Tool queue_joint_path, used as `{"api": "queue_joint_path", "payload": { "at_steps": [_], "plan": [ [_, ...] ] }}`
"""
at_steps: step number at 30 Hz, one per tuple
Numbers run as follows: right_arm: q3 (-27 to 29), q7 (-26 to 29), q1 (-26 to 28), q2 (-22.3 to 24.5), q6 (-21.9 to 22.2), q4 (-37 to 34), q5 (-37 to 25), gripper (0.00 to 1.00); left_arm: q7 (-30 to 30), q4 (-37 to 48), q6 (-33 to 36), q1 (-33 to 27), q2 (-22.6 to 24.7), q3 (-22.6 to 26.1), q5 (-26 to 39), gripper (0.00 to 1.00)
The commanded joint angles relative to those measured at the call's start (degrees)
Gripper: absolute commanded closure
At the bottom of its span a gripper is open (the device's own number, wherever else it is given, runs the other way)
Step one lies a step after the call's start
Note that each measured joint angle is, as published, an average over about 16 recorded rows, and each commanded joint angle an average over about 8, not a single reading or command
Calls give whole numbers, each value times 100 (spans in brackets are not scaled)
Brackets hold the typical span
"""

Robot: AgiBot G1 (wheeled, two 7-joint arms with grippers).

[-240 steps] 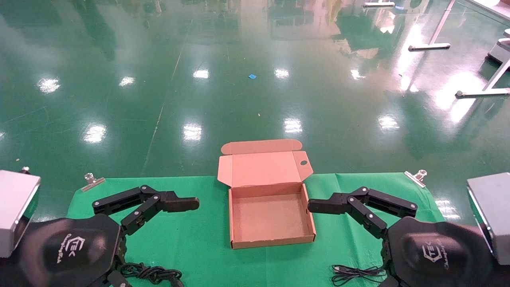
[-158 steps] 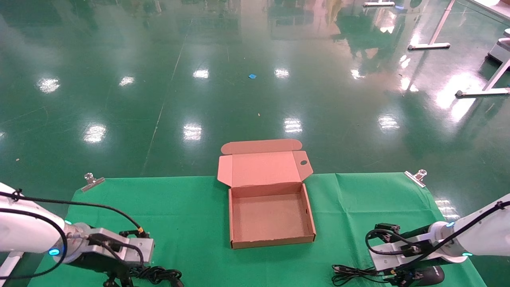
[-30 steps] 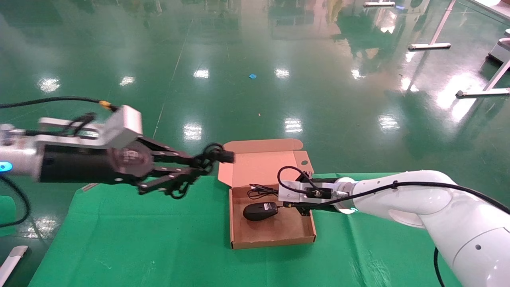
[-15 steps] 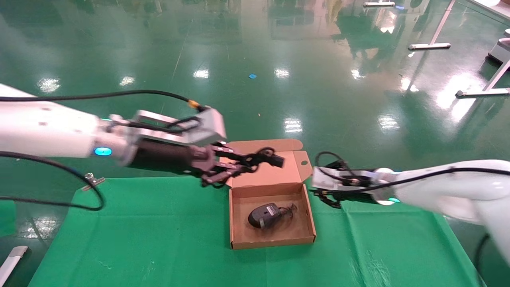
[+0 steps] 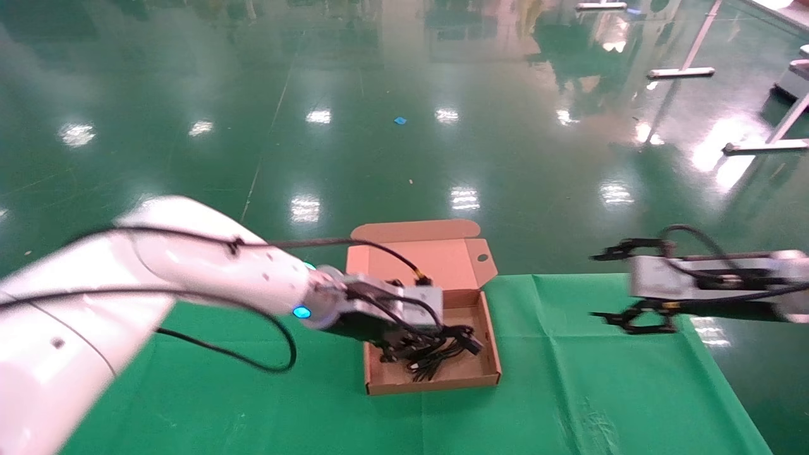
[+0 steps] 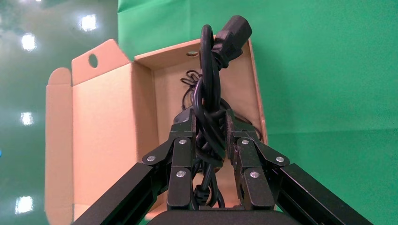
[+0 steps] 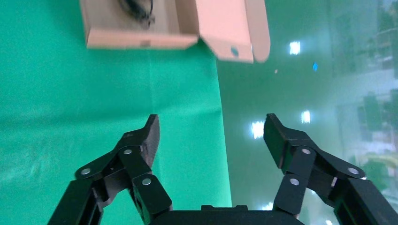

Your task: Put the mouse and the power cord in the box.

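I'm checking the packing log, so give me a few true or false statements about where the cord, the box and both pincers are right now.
1. The left pincer is clamped on the thick black bundled power cord. True.
2. The power cord hangs beyond the shallow brown cardboard box, above the green cloth. False: it is over the box's inside.
3. The right pincer holds the mouse. False: it is open and empty, off to the right of the box.
4. The box's hinged lid is open. True.
5. The right pincer is inside the box. False: it is over the cloth's far right edge.
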Motion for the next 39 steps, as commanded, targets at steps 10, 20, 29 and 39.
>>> {"api": "queue_joint_path", "payload": {
  "at_steps": [10,20,29,39],
  "plan": [
    [-174,79,298,517,-617,-50,-256,0,-658,-133,-1662,526,64,847,-405,40],
    [-186,109,328,550,-674,-34,-271,0,-713,-121,-1803,538,69,967,-425,0],
    [-111,210,219,547,-654,103,-182,0,-696,-252,-1570,616,-80,738,-574,0],
    [408,1044,-443,764,-838,1106,435,0,-724,-864,-845,1071,-766,-48,-1294,0]
  ]
}}
